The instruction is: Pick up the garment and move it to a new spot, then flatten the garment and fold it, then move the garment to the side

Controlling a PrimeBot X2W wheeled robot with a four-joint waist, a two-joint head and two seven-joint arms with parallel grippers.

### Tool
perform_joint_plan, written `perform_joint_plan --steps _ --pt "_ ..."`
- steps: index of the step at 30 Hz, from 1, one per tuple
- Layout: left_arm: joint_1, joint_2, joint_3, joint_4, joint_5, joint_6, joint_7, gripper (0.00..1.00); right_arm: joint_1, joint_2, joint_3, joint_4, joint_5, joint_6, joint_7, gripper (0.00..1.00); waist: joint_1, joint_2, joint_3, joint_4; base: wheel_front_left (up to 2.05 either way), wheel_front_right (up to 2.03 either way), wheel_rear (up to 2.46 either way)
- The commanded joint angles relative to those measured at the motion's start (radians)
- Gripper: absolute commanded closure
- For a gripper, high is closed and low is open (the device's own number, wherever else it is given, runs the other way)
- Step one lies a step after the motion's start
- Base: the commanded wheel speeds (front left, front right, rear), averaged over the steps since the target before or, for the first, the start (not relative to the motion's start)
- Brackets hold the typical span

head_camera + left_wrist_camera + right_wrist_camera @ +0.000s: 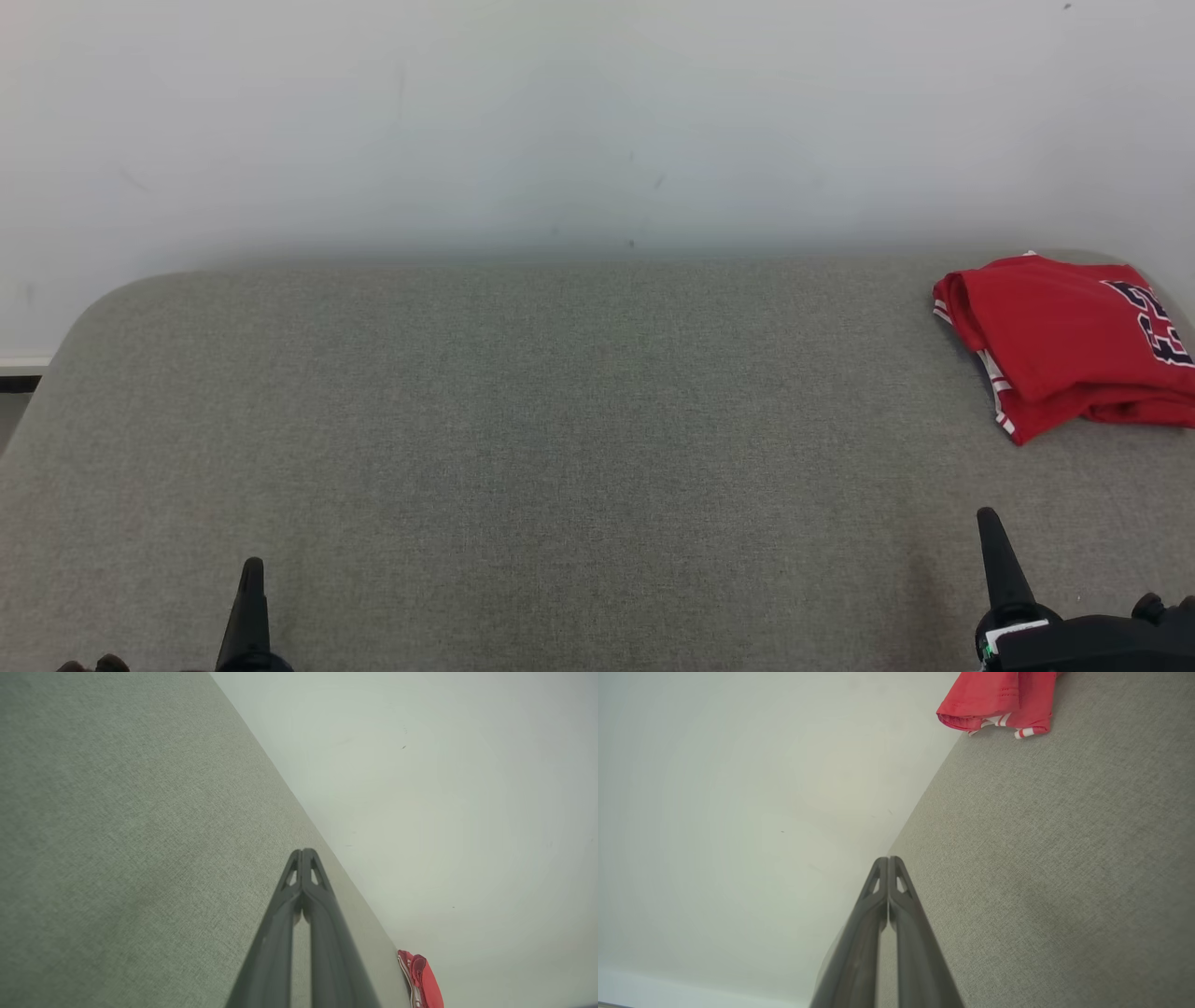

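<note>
Where the grey fabric desk (560, 420) meets the wall at its far right corner, the red jersey (1064, 341) sits folded and compact. Left end effector (252, 571) and right end effector (988, 523) are pressed together, empty, at the near edge, well apart from the jersey. Looks like the move-aside step is done; likely nothing is left to do but hold clear.

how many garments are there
1: a folded red garment at the far right of the grey surface, by the wall. Nothing here could hide another.
</note>
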Motion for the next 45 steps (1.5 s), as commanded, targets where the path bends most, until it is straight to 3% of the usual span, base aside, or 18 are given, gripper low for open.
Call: perform_joint_plan --steps 1,45 --pt "-0.024 0.0 0.005 -0.004 -0.037 -0.002 0.01 1.0 -0.023 0.001 -0.006 -0.004 0.032 -0.001 0.005 1.0 0.0 0.0 0.001 0.0 0.0 0.0 0.0" --pt "-0.078 -0.017 0.022 0.024 -0.41 -0.015 0.109 1.0 -0.084 0.007 -0.036 0.038 0.381 -0.002 0.082 1.0 0.0 0.0 0.028 -0.007 0.0 0.0 0.0"
